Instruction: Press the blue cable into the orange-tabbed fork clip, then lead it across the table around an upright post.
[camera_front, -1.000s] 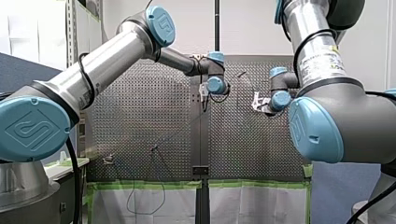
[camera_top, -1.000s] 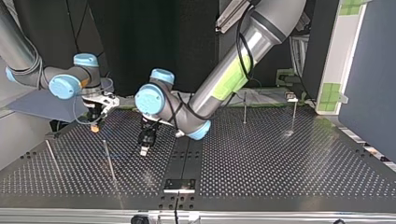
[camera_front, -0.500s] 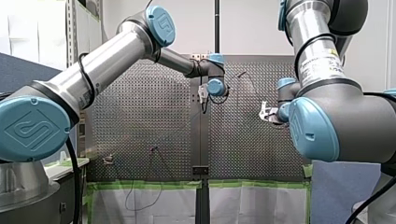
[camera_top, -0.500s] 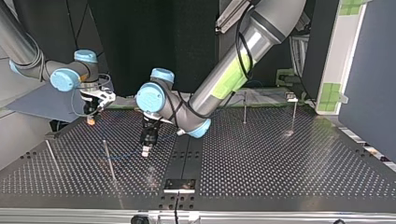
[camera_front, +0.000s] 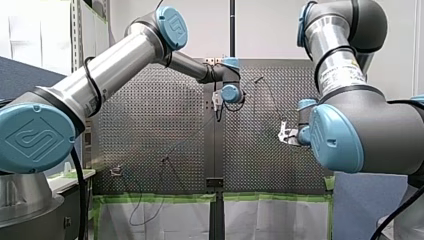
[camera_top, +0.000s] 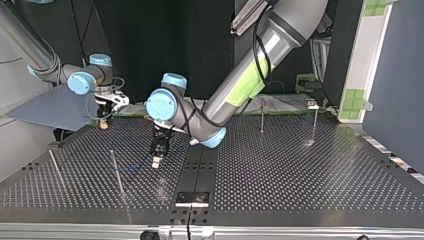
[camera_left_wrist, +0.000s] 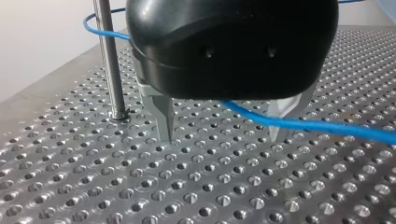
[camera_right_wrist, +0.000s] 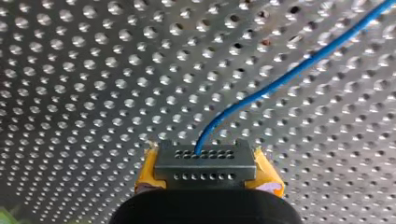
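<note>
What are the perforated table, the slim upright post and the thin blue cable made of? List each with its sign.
The perforated table looks like bare metal, perhaps aluminium or steel: dull silver sheen, glinting countersunk holes. The slim upright post: polished metal rod, bright streak along it. The thin blue cable: probably plastic-sheathed wire; smooth, uniform blue, bending in soft curves.

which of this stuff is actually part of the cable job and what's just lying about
Job: blue cable; near post; far posts; my left gripper; my right gripper; table.
Lying about: green tape; grey board.
</note>
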